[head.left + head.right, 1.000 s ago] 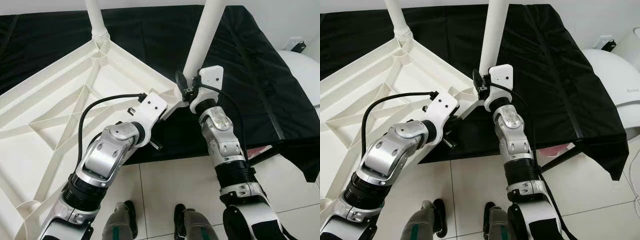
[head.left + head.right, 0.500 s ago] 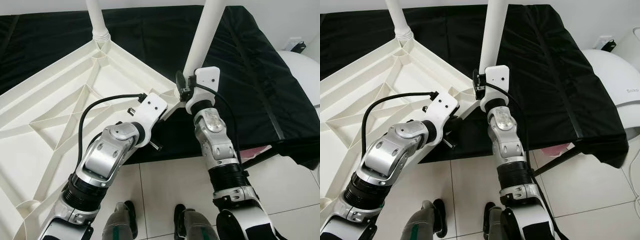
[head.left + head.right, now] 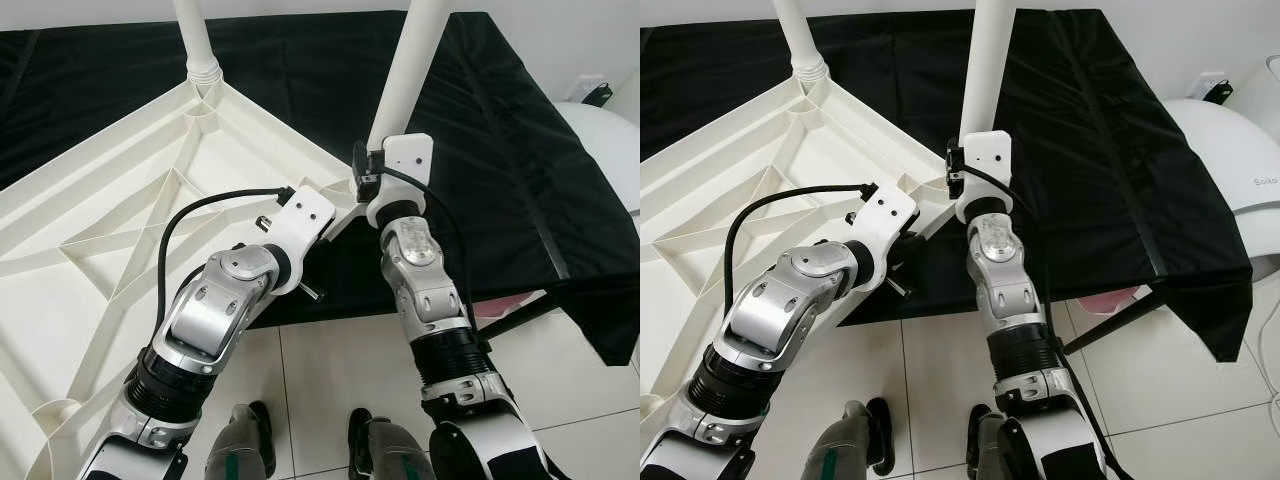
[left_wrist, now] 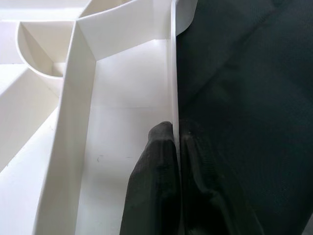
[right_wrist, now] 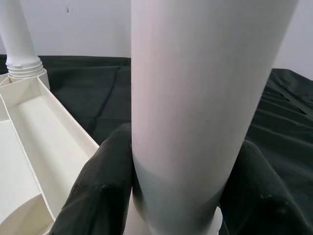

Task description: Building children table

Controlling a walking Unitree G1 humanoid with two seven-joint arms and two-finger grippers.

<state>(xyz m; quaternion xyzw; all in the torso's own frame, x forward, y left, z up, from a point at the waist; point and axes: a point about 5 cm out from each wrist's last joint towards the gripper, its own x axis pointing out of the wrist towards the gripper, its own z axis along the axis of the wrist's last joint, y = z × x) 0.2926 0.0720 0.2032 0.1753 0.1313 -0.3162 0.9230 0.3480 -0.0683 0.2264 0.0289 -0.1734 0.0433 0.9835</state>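
Observation:
An upturned white tabletop [image 3: 120, 220] with ribs lies on a black cloth-covered table [image 3: 500, 150]. One white leg [image 3: 197, 40] stands in its far corner. A second white leg [image 3: 405, 70] stands upright at the near right corner. My right gripper [image 5: 178, 166] is shut on this leg just above its base, one black finger [image 5: 105, 171] on each side. My left gripper [image 4: 175, 134] is shut on the tabletop's thin outer rim [image 4: 173, 73], near that same corner. In the eye views the left wrist mount [image 3: 300, 215] hides its fingers.
The black cloth hangs over the table's front edge [image 3: 590, 310]. A white rounded object [image 3: 610, 140] stands at the right. A pinkish item [image 3: 515, 300] shows under the cloth. Tiled floor [image 3: 330, 370] and my feet [image 3: 250, 440] are below.
My right wrist and forearm have swung to the left around the near leg, still gripping it. The left arm and tabletop have stayed put.

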